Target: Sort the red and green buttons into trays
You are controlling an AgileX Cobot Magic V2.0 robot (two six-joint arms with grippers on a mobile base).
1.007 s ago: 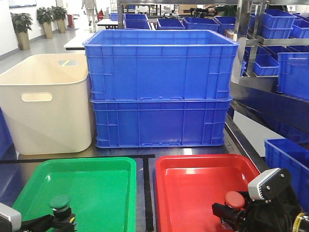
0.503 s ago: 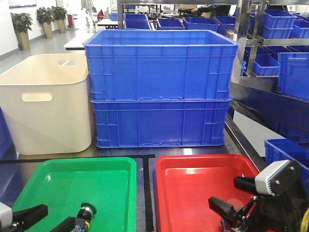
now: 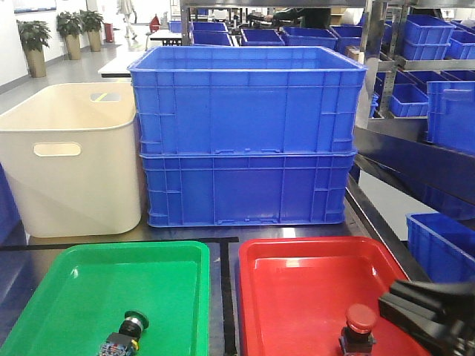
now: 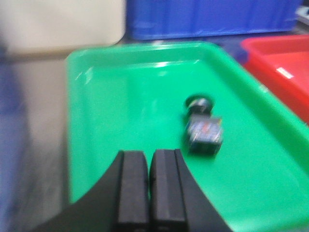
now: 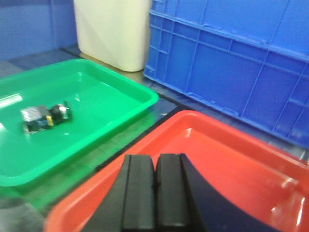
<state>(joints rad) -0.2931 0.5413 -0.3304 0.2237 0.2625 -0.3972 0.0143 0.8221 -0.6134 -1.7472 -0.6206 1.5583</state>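
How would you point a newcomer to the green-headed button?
Find the stacked blue crates; before them sit two shallow trays. In the green tray, near its middle, the green button lies on its side, unlike the red button standing upright in the red tray.
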